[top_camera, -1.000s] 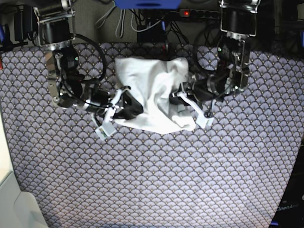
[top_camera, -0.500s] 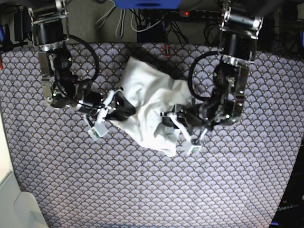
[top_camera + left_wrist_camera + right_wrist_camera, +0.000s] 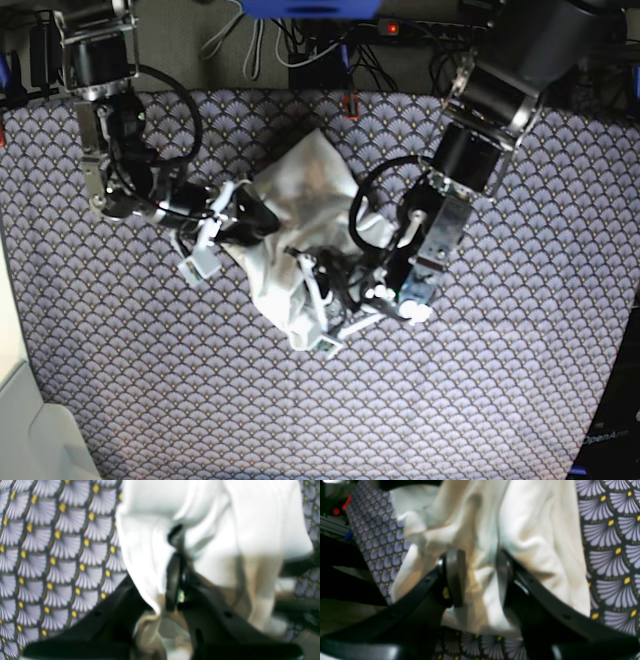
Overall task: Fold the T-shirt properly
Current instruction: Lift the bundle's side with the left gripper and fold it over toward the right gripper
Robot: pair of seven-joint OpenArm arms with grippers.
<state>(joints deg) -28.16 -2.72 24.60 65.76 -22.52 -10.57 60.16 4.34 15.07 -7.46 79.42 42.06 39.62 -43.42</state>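
The white T-shirt lies bunched in a diagonal heap at the middle of the patterned table. In the base view my right gripper meets its left edge. The right wrist view shows this gripper part open on a thick fold of the T-shirt, with cloth filling the gap between both pads. My left gripper is at the heap's lower end. In the blurred left wrist view, this gripper is nearly closed, pinching the T-shirt, whose cloth drapes over its fingers.
A purple scallop-patterned cloth covers the table. Cables and a power strip run along the back edge. A white object sits at the front left corner. The left arm's black links reach in from the back right.
The left gripper has swung forward and toward the view's left, dragging its part of the shirt along. The shirt has turned from a broad spread into a narrow diagonal heap. The right gripper has shifted slightly back.
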